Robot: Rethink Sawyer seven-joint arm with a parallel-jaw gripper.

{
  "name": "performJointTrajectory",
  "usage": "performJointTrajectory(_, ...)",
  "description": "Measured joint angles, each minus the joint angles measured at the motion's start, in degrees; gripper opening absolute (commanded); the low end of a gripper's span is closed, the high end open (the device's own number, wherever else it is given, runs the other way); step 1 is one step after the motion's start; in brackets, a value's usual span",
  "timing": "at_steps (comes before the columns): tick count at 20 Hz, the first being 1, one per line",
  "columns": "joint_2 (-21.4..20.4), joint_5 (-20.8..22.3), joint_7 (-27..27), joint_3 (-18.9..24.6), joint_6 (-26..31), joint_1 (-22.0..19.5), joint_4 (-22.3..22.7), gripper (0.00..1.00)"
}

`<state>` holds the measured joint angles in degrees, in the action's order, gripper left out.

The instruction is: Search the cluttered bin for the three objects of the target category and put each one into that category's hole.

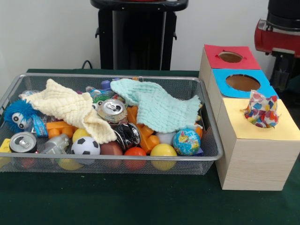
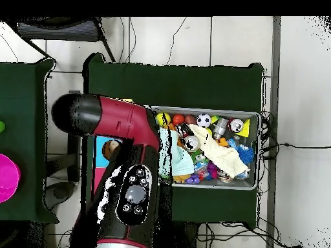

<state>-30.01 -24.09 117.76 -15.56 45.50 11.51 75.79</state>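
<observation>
You will find the arm [image 2: 126,177] only partly shown: in the front view its red and black body sits at the upper right edge, and from overhead it spreads across the boxes. The hand itself is at the right edge of the front view, its black fingers pointing down.

One dotted cloth [image 1: 261,109], thin white fabric printed with many-coloured patches, stands bunched in a cone over the hole in the yellow top [image 1: 262,129] of the pale wooden box; the opening under it is hidden. Behind it lie the blue-topped opening [image 1: 242,83] and the red-topped opening [image 1: 230,57], both round with rough edges.

The bin [image 1: 117,159], silver wire mesh with a rounded rim, rests on the green bench [image 1: 140,201] just left of the boxes. Inside, note a cream waffle cloth [image 1: 70,108] and a mint waffle cloth [image 1: 157,107] draped over the clutter, two drink cans [image 1: 112,110] lying top up, a soccer ball [image 1: 86,146], a globe ball [image 1: 186,142], a fuzzy blue toy [image 1: 18,115] and orange blocks [image 1: 143,133]. No further dotted cloth shows there.
</observation>
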Motion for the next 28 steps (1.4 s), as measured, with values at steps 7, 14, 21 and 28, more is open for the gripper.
performJointTrajectory(7, 1.78, 0.22, 0.00, 0.01, -0.02, -0.38, -0.03, 0.00)
performJointTrajectory(14, 2.71, 0.25, 0.00, 0.01, -1.38, -0.38, -0.02, 0.00)
performJointTrajectory(21, 2.81, 0.09, 0.00, 0.03, -5.58, -0.58, -0.03, 0.00)
performJointTrajectory(28, 3.54, -0.12, 0.00, 0.12, -8.34, -1.27, -0.03, 0.00)
